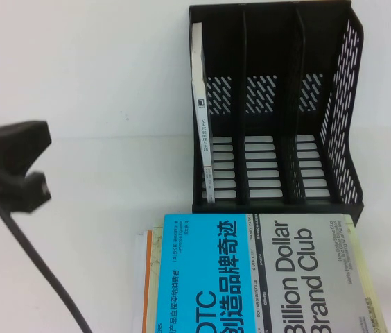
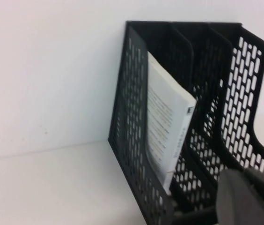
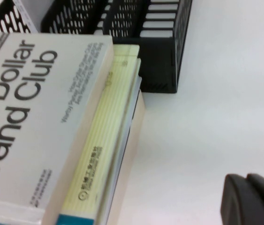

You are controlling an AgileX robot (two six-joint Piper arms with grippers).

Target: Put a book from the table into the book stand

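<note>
The book (image 1: 202,132) stands on edge in the leftmost slot of the black book stand (image 1: 341,104) at the back of the white table (image 1: 91,76), its white spine up and leaning on the left wall. In the left wrist view the book (image 2: 167,126) shows inside the stand (image 2: 127,117). My left gripper (image 1: 39,139) hovers well left of the stand, apart from it; its fingers (image 2: 244,199) are together and empty. My right gripper (image 3: 253,199) is shut and empty over bare table, right of the book stack; it is out of the high view.
A stack of books lies in front of the stand, with the cyan-and-grey "Billion Dollar Brand Club" book (image 1: 265,277) on top, also in the right wrist view (image 3: 29,117). The stand's corner (image 3: 162,65) shows there too. A black cable (image 1: 36,263) trails from the left arm.
</note>
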